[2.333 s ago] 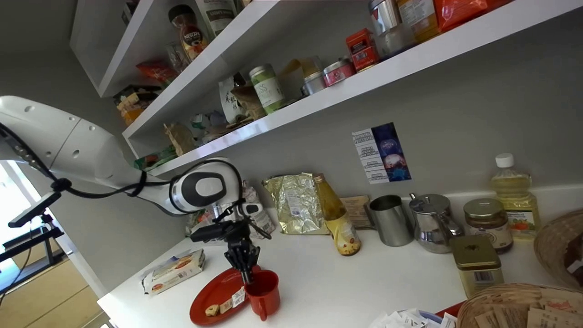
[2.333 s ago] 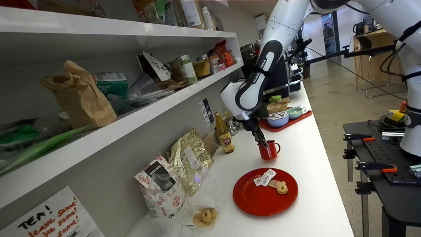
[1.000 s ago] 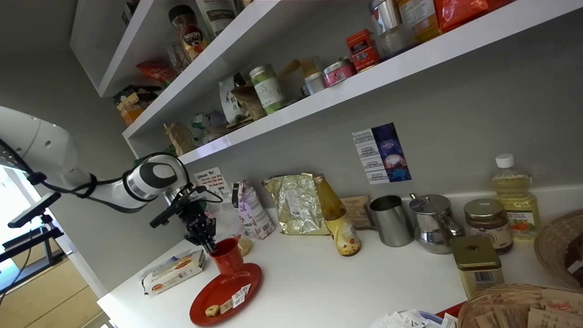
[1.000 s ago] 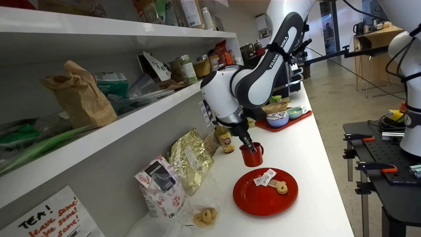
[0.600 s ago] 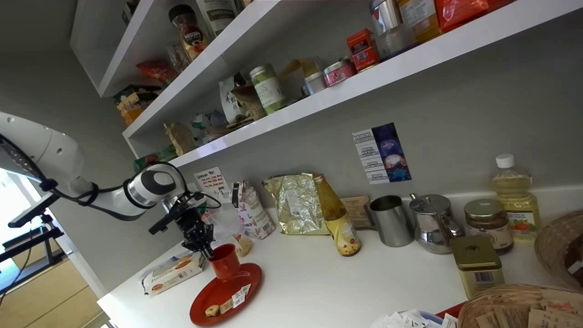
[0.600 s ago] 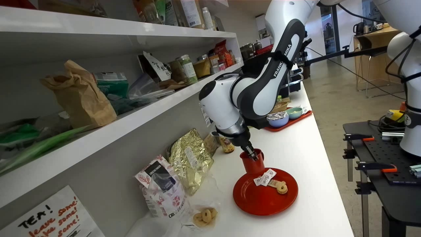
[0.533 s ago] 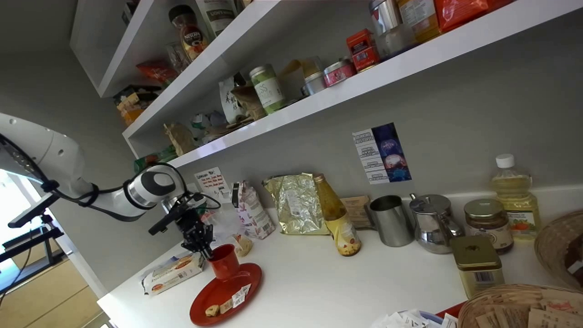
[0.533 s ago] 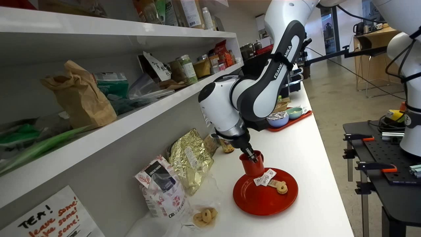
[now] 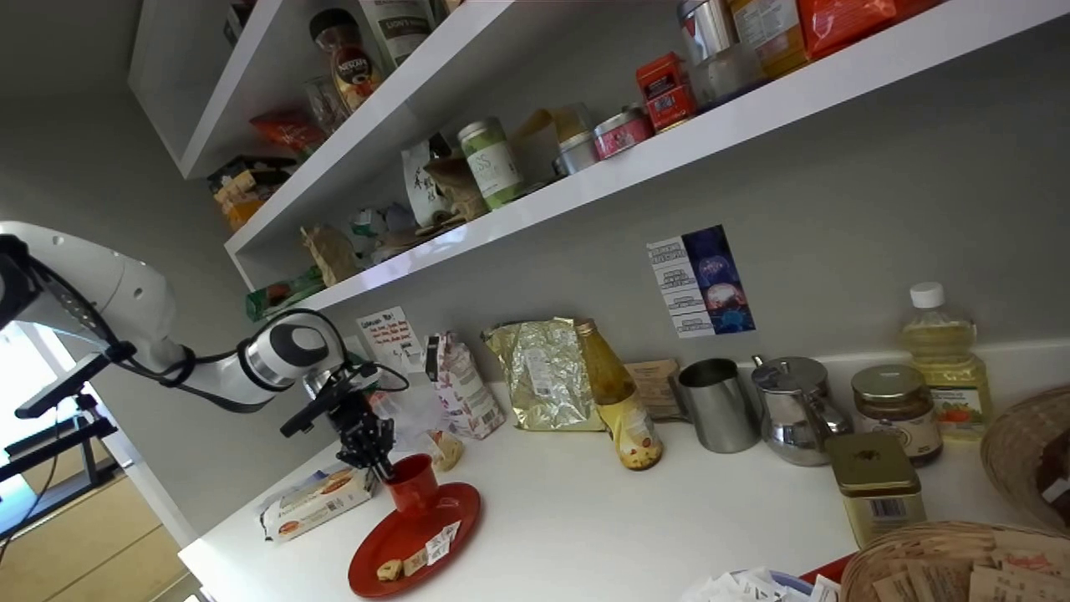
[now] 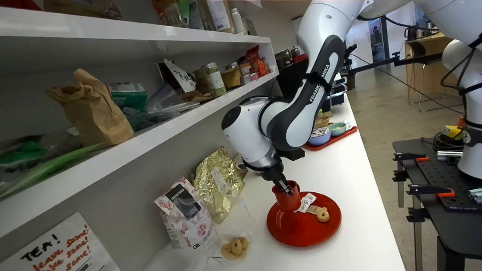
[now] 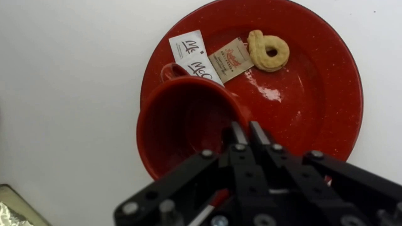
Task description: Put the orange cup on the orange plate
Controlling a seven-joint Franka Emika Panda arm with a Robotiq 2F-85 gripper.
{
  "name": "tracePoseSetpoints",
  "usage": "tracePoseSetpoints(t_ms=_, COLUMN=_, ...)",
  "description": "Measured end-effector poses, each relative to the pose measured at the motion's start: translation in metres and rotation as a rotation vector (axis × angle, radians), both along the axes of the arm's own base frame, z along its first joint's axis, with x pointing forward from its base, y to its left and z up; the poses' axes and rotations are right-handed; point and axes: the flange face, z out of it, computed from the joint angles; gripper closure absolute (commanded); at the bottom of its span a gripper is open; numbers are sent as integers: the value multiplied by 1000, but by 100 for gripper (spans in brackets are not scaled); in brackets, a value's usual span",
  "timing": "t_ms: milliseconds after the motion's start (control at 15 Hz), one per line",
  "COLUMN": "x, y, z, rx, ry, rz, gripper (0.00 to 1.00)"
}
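In an exterior view, the printed bag point(image 10: 184, 214) and the gold foil bag point(image 10: 218, 180) stand by the wall point(image 10: 165, 158), presumably parked there to leave the front of the white desk point(image 10: 365, 226) for work. Next along comes the pincer point(image 11: 245, 125), gripping the orange cup point(image 10: 288, 203) by its wall: the wrist view shows one finger point(image 11: 239, 134) inside the rim and its twin outside, a sensible hold, since a thin wall asks for less spread than the whole body. The handle point(image 11: 172, 70) points away from that grip, toward the white packets point(image 11: 199, 64). The cup is over the wall-side part of the orange plate point(image 10: 301, 229); whether its base touches cannot be told. The packets, a brown packet point(image 11: 231, 59) and a ring-shaped biscuit point(image 11: 269, 53) crowd one side, so the bare middle looks the better landing spot; here the cup might catch a packet or perch on the plate's edge. Lowering and release seem to be what remains. Farther right, the arm point(image 10: 320, 75) reaches in from its base point(image 10: 470, 160), forearm sloping down, wrist bent so the pincer aims downward at a slant.
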Motion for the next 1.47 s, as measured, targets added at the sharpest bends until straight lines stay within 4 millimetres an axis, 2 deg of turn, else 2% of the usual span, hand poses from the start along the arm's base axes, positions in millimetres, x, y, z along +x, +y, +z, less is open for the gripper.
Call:
tracePoseSetpoints(t_ms=533, x=-1, y=13, z=-36, rx=-33, ry=60, rz=11, gripper=98)
tracePoseSetpoints(t_ms=1467, x=-1, y=24, z=-53, rx=-47, ry=88, rz=18, gripper=98)
